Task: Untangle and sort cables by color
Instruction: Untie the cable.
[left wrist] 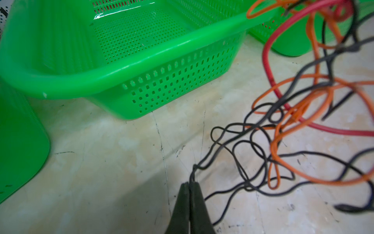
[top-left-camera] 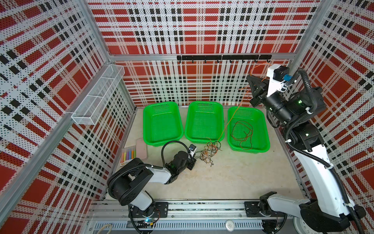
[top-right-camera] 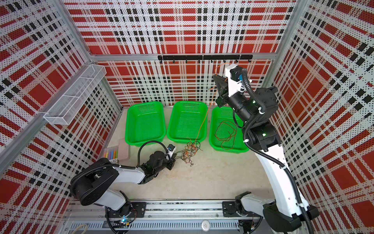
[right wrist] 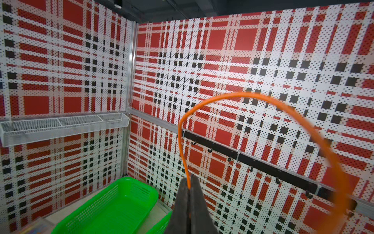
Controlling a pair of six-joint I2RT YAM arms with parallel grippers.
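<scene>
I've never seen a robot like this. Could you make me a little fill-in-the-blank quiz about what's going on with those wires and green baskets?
The looping thin cable pinched in the raised right end effector is ___. The thin strand pinched in the low left end effector is ___. The green perforated plastic baskets number ___. Coiled reddish-brown cables lie in the basket nearest the ___ arm.
Missing words: orange; black; three; right.

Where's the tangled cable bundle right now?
In both top views the tangle lies on the table just in front of the middle basket, beside the left pincer.
</scene>
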